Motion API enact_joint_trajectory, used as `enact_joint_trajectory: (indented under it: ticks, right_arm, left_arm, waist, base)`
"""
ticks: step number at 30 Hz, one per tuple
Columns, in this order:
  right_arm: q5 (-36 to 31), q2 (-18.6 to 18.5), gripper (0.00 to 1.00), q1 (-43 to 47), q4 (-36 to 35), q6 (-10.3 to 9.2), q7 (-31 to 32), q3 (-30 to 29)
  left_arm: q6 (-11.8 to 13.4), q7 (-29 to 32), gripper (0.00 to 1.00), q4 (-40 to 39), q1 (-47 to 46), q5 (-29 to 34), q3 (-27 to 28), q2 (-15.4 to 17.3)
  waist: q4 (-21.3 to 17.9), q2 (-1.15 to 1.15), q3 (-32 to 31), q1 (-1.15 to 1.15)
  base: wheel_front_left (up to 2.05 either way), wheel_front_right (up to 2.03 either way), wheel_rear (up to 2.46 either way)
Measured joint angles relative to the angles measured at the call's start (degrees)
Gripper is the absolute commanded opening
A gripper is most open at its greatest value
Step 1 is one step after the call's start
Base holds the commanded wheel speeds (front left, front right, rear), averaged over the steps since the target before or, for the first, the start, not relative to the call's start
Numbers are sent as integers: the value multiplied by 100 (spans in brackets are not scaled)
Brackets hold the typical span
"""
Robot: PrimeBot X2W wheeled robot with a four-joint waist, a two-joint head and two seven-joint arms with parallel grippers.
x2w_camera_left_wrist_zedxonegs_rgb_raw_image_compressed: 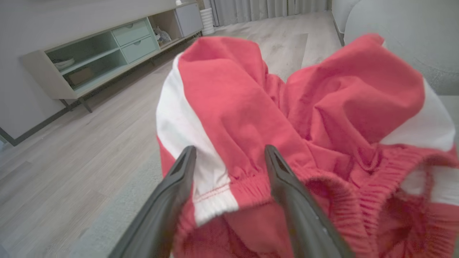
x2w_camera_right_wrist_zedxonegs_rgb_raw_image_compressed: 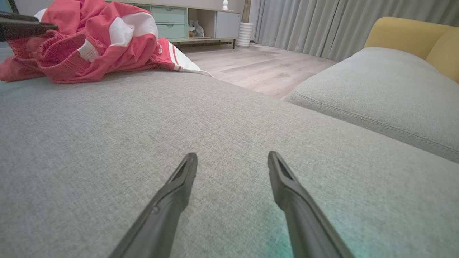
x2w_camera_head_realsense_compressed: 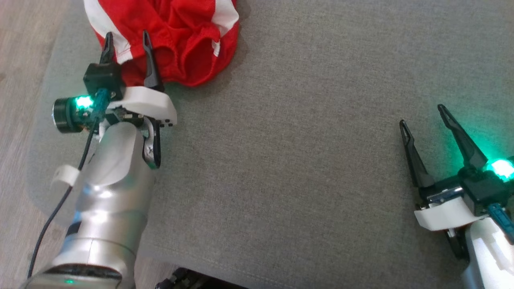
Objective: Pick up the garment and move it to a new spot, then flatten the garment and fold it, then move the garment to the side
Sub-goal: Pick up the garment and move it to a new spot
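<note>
A crumpled red garment with white stripes lies bunched at the far left of the grey cushion. My left gripper is open, its fingers straddling the garment's near edge; in the left wrist view the elastic hem and a white stripe of the garment sit between the left gripper's fingers. My right gripper stands open at the right over bare cushion, holding nothing. The right wrist view shows the right gripper low above the fabric, with the garment far off at the upper left.
Wood floor lies past the cushion's left edge. A second grey cushion and a yellow backrest stand to the right. A low cabinet with green drawers and curtains are at the far wall.
</note>
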Motion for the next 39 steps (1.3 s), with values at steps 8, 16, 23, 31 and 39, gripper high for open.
enact_joint_trajectory:
  ticks: [8, 16, 23, 31, 39]
  right_arm:
    - [1, 13, 100, -47, -48, 0, -10, 1]
    - [10, 247, 100, -177, 337, 0, -2, 24]
    - [103, 704, 100, -173, 552, 0, 1, 170]
    - [335, 987, 100, -148, 602, 0, 1, 160]
    - [990, 1022, 100, 242, 400, 0, 1, 104]
  left_arm:
    - [16, 1, 0, 441, -208, -97, -41, -18]
    - [-136, 3, 0, -374, -146, -7, -14, 56]
    - [-528, 2, 0, -1388, -81, 149, -27, 452]
    - [-1111, 392, 0, -2287, -399, 166, -405, 706]
    - [-1340, 1206, 0, -3392, -533, -42, -999, 630]
  waist:
    - [-48, 0, 75, 0]
    - [-127, 0, -300, 1]
    - [-352, 0, -915, 0]
    - [-1183, 0, -1498, -1]
    - [-2386, 0, -1939, -1]
  base:
    - [0, 0, 0]
    - [0, 0, 0]
    - [0, 0, 0]
    - [0, 0, 0]
    - [0, 0, 0]
